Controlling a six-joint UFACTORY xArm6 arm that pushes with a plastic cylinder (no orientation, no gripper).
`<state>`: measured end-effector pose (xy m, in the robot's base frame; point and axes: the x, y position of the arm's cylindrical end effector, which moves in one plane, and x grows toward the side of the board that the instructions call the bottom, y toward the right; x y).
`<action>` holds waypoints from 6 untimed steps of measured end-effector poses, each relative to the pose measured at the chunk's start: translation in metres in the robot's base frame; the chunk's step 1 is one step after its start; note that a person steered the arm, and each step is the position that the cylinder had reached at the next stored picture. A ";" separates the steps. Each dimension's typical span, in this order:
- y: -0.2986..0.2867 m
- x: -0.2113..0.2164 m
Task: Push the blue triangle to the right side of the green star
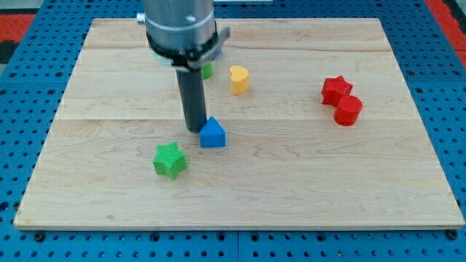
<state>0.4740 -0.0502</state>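
The blue triangle [212, 134] lies near the middle of the wooden board [291, 182]. The green star [170, 159] lies just below and to the left of it, a small gap apart. My tip [194, 128] is down on the board right at the blue triangle's upper left side, touching or almost touching it, and above and to the right of the green star. The dark rod rises from there to the arm's grey body at the view's top.
A yellow heart [239, 78] lies above and right of the triangle. A small green block [207, 70] peeks out behind the rod. A red star [336, 89] and a red cylinder [348, 110] sit together at the right.
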 end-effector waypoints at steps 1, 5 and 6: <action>0.019 -0.004; 0.084 0.058; 0.116 0.023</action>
<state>0.4970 0.0662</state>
